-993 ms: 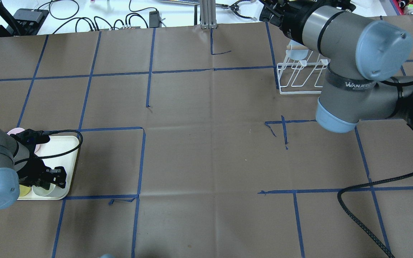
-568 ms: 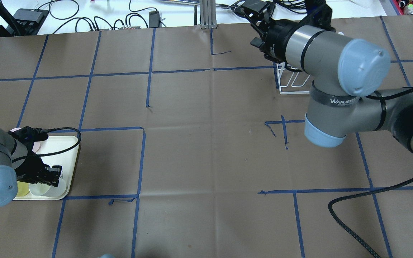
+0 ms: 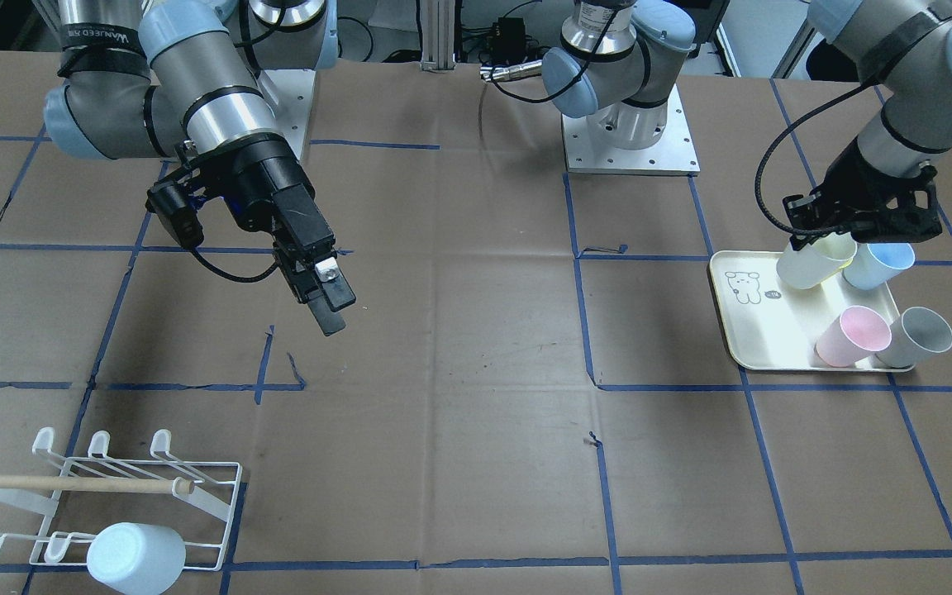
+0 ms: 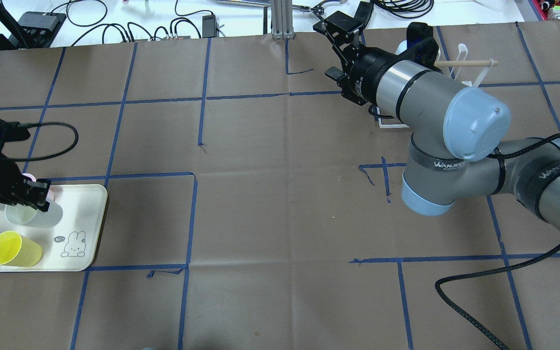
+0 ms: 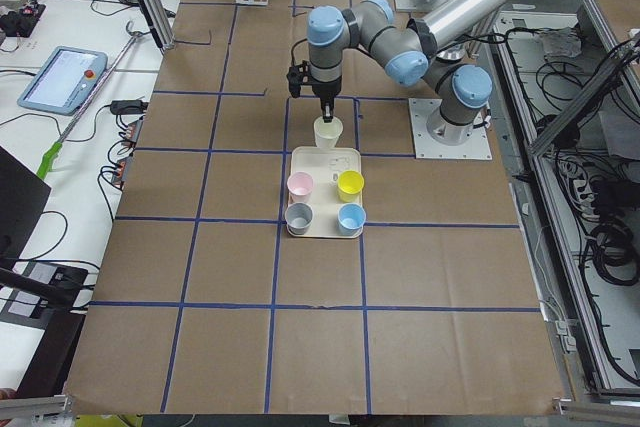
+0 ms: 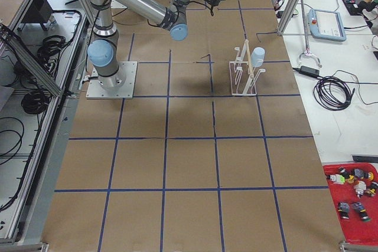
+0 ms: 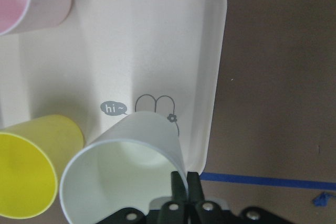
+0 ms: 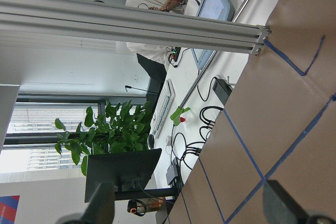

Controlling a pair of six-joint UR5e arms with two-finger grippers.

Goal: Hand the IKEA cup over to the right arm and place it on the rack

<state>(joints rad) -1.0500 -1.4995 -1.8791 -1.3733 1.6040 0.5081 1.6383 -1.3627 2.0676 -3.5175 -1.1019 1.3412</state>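
My left gripper (image 3: pixel 854 221) is shut on the rim of a pale cream IKEA cup (image 3: pixel 808 264) and holds it tilted just above the cream tray (image 3: pixel 753 330). The left wrist view shows the fingers (image 7: pixel 178 184) pinching the cup wall (image 7: pixel 123 171). In the overhead view the cup (image 4: pixel 32 215) hangs over the tray's far part. My right gripper (image 3: pixel 337 316), slim and black, is open and empty over the table's far part, far from the cup. The white wire rack (image 3: pixel 112 487) with its wooden dowel stands at the far corner on my right.
A light blue cup (image 3: pixel 135 558) hangs on the rack. On the tray stand a pink cup (image 3: pixel 852 335), a grey cup (image 3: pixel 914 337), a blue cup (image 3: pixel 878 264) and a yellow cup (image 4: pixel 12 249). The right arm's elbow (image 4: pixel 474 121) hides part of the rack in the overhead view.
My left gripper has lifted the cream cup off the tray's near corner and carried it toward the tray's far side. My right arm has swung away from the rack toward the table's middle.
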